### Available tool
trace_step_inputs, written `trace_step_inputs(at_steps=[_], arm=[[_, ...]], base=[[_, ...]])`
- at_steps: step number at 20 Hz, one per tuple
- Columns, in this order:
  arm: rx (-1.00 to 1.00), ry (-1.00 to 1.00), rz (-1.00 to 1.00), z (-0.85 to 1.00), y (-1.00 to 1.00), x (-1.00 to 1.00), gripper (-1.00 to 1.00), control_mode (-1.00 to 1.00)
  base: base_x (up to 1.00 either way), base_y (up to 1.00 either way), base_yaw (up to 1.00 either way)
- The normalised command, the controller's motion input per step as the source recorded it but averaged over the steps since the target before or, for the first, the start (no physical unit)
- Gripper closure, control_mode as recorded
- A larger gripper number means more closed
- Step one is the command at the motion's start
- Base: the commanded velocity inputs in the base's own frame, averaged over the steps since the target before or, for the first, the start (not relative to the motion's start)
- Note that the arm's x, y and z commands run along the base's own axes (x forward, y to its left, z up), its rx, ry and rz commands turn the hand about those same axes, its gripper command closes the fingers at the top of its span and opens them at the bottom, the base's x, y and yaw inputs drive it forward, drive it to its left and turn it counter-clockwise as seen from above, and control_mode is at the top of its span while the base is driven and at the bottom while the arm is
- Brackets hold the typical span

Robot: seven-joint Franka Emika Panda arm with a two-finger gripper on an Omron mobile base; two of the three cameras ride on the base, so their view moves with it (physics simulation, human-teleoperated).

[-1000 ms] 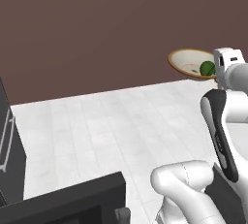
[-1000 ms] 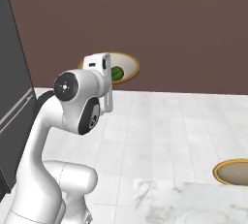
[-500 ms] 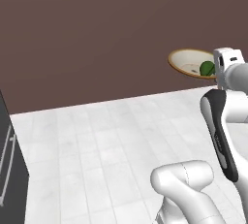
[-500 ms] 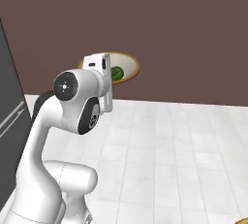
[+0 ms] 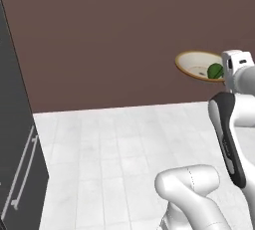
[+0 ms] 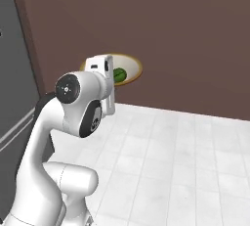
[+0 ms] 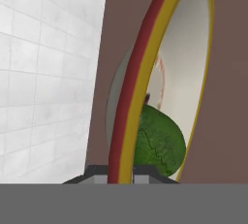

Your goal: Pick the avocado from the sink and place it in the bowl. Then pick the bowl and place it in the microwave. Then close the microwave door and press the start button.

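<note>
The bowl (image 5: 198,63) hangs high in the air before a brown wall (image 5: 109,35), above the white tiled floor (image 5: 114,159), its tan rim pinched in the narrowly set fingers (image 7: 121,173). The avocado (image 7: 159,141) lies inside the bowl, just beyond the fingers and against the cream inner wall.

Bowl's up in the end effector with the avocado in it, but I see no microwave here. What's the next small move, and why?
Probably keep the grip and keep turning the base to find the microwave. The end effector is clamped on the bowl rim, the avocado sits inside, and ahead lie just a brown wall and tiled floor.
</note>
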Motion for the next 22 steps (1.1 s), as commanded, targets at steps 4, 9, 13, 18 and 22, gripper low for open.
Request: trace_step_inputs(at_steps=[4,9,13,18,22], arm=[[0.0,0.0,0.0,0.0,0.0,0.0,1.0,1.0],[0.0,0.0,0.0,0.0,0.0,0.0,1.0,1.0],[0.0,0.0,0.0,0.0,0.0,0.0,1.0,1.0],[0.0,0.0,0.0,0.0,0.0,0.0,1.0,1.0],[0.0,0.0,0.0,0.0,0.0,0.0,1.0,1.0]], base=[[0.13,0.12,0.38],[0.41,0.29,0.3],[0.86,0.22,0.24],[0.8,0.13,0.27],[0.13,0.04,0.42]])
